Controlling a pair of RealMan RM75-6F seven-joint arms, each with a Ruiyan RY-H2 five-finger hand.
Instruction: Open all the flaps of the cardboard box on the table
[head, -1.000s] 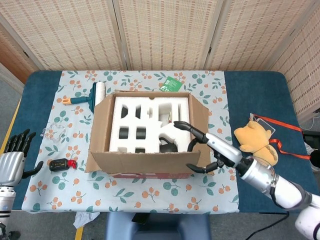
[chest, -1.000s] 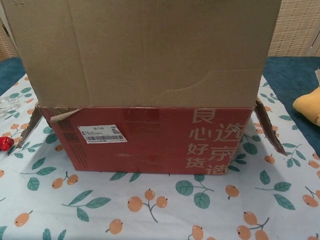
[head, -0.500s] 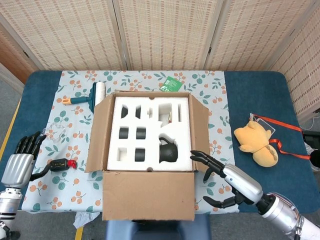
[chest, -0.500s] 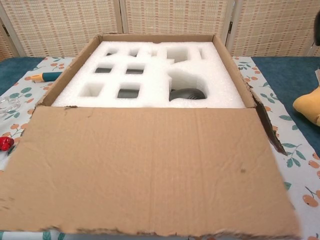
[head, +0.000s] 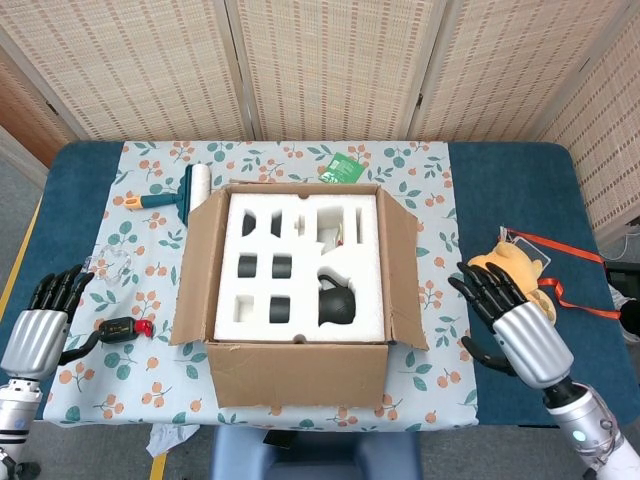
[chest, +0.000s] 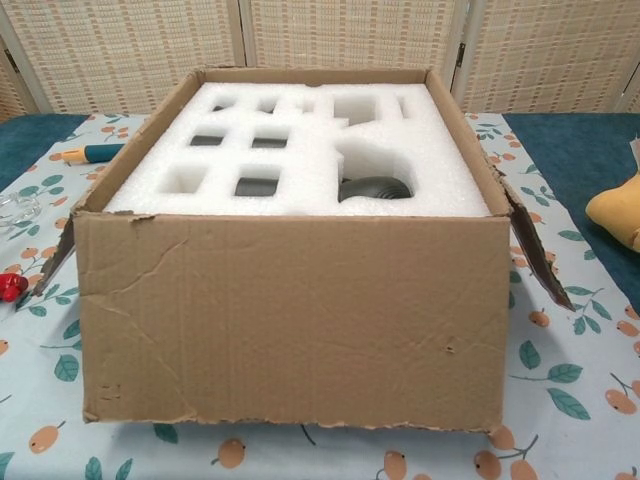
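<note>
Fingers (head: 478, 288) of the right hand (head: 515, 325) are spread apart, holding nothing, palm down over the tablecloth (head: 440, 215) just right of the cardboard box (head: 300, 275). A second ago this hand was inside the box rim against the near flap (head: 297, 373); half a second ago it was off the near right corner; now it has pulled back clear, near the yellow plush toy (head: 515, 280). Left hand (head: 40, 325) sits at the table's left edge, fingers apart and empty, close to the small black device with red tip (head: 122, 329), not touching the box; barely moved across the frames.

Near flap changed most: upright and blocking the chest view a second ago, then folded out flat, now hanging down over the box front (chest: 290, 320). Box stays mid-table, white foam insert (head: 300, 265) and dark teapot-like item (head: 337, 302) exposed. Left flap (head: 196, 265) and right flap (head: 403, 270) lean outward. Far flap can't be seen clearly; top edge looks open.

Judgement: all visible flaps are open, task looks essentially done, and the right hand's retreat fits that. Lint roller (head: 180, 195) and green packet (head: 343, 168) lie behind the box, untouched.
</note>
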